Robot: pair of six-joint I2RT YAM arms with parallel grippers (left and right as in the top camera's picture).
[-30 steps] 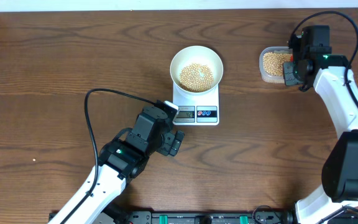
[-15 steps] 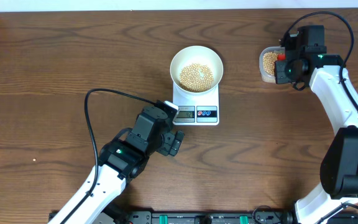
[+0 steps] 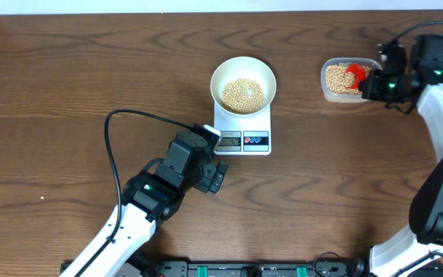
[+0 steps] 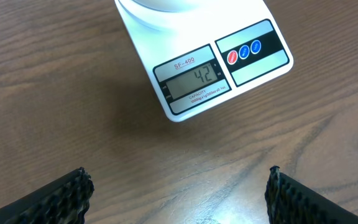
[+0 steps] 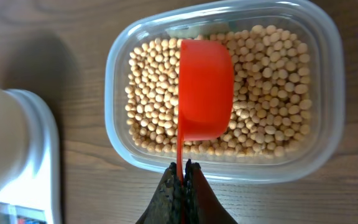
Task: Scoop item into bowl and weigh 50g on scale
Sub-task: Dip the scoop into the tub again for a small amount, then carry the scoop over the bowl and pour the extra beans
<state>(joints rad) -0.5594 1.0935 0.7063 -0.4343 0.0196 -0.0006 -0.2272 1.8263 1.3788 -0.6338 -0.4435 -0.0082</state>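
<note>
Beans (image 3: 242, 95) fill the bottom of the bowl (image 3: 226, 68), which sits on the far half of the scale (image 3: 242, 141) near the middle of the counter (image 3: 68, 77). The scale's display (image 4: 194, 81) is at its near end, facing the robot, and reads 42. Red and blue buttons (image 4: 243, 51) sit just to the right of the display.

More beans lie in a clear tub (image 3: 330, 90), well to the right of the bowl. The tub's long axis runs left to right in the overhead view.

The right end effector (image 5: 182, 177) is at the tub's right side. Its fingers are pinched almost fully together on the thin handle of a red scoop (image 5: 205, 90). The scoop's long axis runs straight out from the fingertips: the handle crosses the tub's rim and the cup end points toward the bowl's side of the counter. The cup is over the beans near the middle of the tub. From these views I cannot tell whether it rests on them or sits just above.

The left end effector (image 4: 178, 180) is just beside the scale's near left corner, above bare wood. It is spread wide, with one finger (image 4: 67, 196) at each lower corner of the wrist view, and holds nothing. It points toward the display and is not touching the scale.
</note>
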